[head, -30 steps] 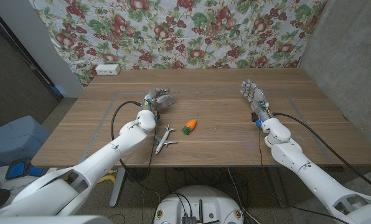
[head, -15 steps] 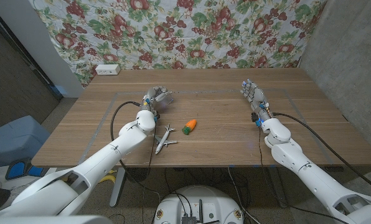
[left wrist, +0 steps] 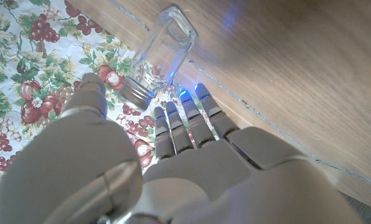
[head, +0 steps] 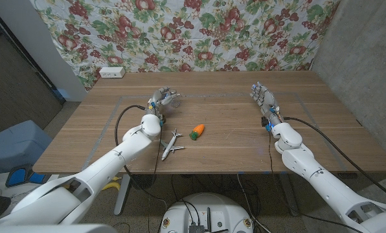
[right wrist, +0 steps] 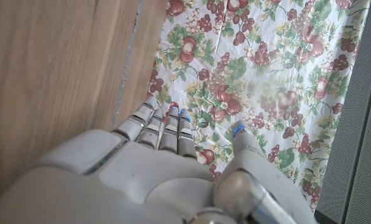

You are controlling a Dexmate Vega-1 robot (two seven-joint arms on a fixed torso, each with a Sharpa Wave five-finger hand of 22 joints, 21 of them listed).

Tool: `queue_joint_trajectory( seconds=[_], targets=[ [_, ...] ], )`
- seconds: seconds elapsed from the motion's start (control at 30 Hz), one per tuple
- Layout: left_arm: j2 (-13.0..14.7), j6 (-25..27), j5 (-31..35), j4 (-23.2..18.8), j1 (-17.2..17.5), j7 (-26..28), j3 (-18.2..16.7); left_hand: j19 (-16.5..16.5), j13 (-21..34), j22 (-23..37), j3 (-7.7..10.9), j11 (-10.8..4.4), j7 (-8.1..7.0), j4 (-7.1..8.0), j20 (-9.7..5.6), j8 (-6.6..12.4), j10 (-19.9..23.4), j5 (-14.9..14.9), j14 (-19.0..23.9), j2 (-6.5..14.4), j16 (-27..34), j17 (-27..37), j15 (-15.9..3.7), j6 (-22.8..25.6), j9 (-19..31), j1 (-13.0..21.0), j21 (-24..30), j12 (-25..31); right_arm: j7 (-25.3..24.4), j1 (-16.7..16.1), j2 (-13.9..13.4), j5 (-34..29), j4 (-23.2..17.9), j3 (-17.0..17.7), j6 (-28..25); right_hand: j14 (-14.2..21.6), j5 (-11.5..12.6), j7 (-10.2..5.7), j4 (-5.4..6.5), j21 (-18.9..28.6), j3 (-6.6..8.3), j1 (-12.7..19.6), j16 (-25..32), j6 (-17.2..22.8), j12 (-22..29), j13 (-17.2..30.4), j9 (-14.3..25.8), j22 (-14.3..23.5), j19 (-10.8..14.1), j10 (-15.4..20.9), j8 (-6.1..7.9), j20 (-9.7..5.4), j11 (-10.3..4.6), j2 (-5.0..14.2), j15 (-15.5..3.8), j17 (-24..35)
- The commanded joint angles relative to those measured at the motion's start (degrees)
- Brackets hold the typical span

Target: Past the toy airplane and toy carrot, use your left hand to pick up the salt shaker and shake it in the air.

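Left hand (head: 160, 101) open — fingertips just short of salt shaker (left wrist: 161, 55).

We see a wooden table (head: 232, 139) with a faint rectangular outline marked on its top. A toy airplane (head: 171, 144) lies toward the near edge, left of the middle, with a toy carrot (head: 197, 131) just beside it on the right. A clear glass salt shaker (head: 170, 99) stands farther back. A white box (head: 111, 72) sits at the far left corner.
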Motion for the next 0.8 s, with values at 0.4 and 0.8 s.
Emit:
queue_joint_trajectory(
  seconds=[0.4, 0.8],
  targets=[
    [1.05, -15.93, -4.62, 0.01, 2.91, -4.93, -3.60, -5.14, -0.05, 0.28, -1.11, 0.71, -1.27, 1.66, 0.59, 0.59, -12.95, -0.16, -10.99, 1.61, -0.36, 0.32, -2.26, -9.10, -0.27, -6.74, -3.60, -0.13, -0.17, -0.13, 0.14, -0.04, -0.28, -0.08, 0.09, 0.37, 0.05, 0.01, 0.07, -0.02, -0.17, 0.09, -0.38, 0.12, 0.03, -0.07, 0.06, 0.25, 0.49, 0.16, 0.18, 0.30, -0.11, 0.14, 0.19, 0.22],
    [0.35, -24.34, -11.10, 2.16, 3.90, -12.20, -5.97, -7.27, -0.22, 0.27, -1.08, 0.88, -0.62, 2.61, -0.09, 0.40, -15.18, -0.32, -14.52, 3.10, -0.40, 0.28, -1.38, -10.87, -0.49, -9.41, -4.94, 0.16, -0.28, -0.77, -0.20, -0.10, -1.27, -0.01, 0.09, 0.47, 0.03, 0.07, 0.07, -0.04, -0.24, 0.00, -0.36, 0.09, 0.06, -0.07, 0.06, 0.24, 0.50, 0.22, 0.17, 0.29, -0.01, 0.05, 0.19, 0.22]
  ],
)
